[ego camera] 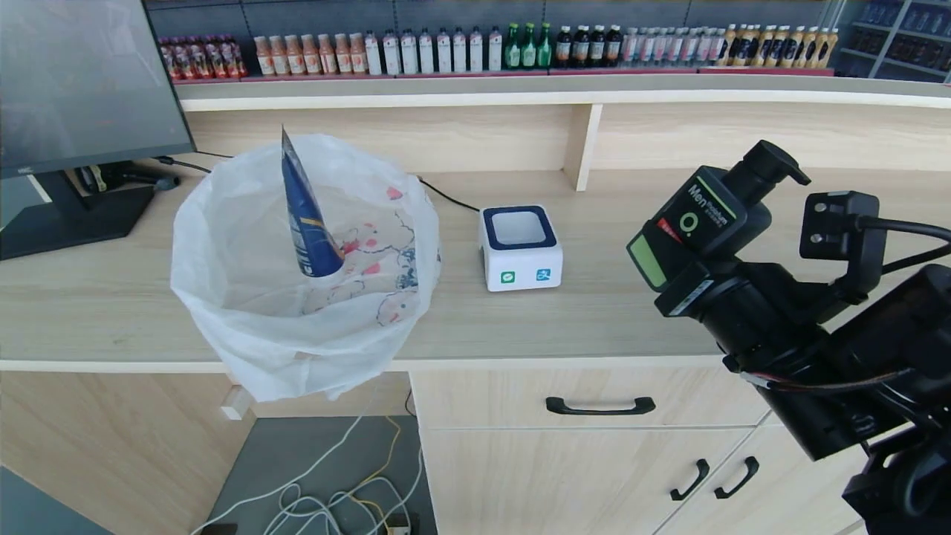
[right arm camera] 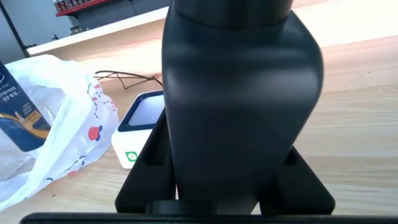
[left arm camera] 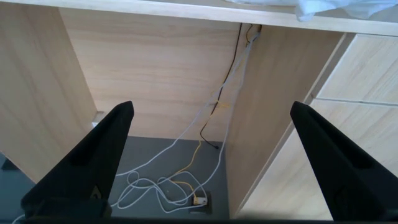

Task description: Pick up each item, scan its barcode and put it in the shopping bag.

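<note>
Right wrist view looks along the right jaws, which are clamped on the lower body of a black pump bottle (right arm camera: 239, 93). It is held in the air, tilted with its pump head up and away, well to the right of the scanner (ego camera: 520, 247) on the counter (ego camera: 631, 327). The step in hand, I judge, is the scan: carry the bottle over the scanner's window and roll the wrist until the barcode faces it. A pale label low on the bottle's side may be that code, though it is too small to be sure. The shopping bag (ego camera: 245, 297) stands just left of the scanner, a blue tube (ego camera: 306, 215) upright inside. Its floppy rim and the tube's tip could snag a low pass. The left jaws stand apart below the counter, facing loose cables (left arm camera: 180, 180). A monitor (ego camera: 82, 82) sits far left.
</note>
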Motion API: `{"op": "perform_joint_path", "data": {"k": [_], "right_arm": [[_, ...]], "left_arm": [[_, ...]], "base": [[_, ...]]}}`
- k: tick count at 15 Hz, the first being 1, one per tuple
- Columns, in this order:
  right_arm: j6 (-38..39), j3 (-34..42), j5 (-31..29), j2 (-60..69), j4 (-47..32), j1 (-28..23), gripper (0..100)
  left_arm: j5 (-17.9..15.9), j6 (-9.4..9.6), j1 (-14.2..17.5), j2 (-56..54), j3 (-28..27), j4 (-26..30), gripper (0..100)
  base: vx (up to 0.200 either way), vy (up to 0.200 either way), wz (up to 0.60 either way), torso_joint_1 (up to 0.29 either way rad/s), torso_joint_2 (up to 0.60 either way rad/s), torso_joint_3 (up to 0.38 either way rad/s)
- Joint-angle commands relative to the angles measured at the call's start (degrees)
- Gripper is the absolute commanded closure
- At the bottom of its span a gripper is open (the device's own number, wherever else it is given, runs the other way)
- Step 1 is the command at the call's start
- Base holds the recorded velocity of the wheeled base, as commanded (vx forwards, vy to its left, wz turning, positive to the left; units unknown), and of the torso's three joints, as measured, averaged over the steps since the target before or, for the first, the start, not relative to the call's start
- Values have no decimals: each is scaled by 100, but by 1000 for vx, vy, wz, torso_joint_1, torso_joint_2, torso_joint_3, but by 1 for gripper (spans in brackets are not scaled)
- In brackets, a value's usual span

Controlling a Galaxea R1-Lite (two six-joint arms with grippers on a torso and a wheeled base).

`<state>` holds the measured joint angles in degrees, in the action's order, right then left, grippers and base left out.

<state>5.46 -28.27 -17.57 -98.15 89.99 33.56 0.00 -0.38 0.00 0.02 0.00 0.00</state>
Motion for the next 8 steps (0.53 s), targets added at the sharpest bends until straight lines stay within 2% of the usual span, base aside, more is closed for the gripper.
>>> {"op": "perform_joint_path", "data": {"k": [1,6,8], "right_arm": [[-1,-3,-1,6,1,1,100],[-1,-47,16,-47,1,1,100],[-1,-249,16,-126,1,10,100]], "left_arm": [[0,3,-9,-2,0,0,0],[0,20,-9,-2,0,0,0],[0,11,0,-2,0,0,0]], "base": [[0,200,0,-2,-2,2],[0,200,0,-1,2,2],[0,0,0,0,0,0]]}}
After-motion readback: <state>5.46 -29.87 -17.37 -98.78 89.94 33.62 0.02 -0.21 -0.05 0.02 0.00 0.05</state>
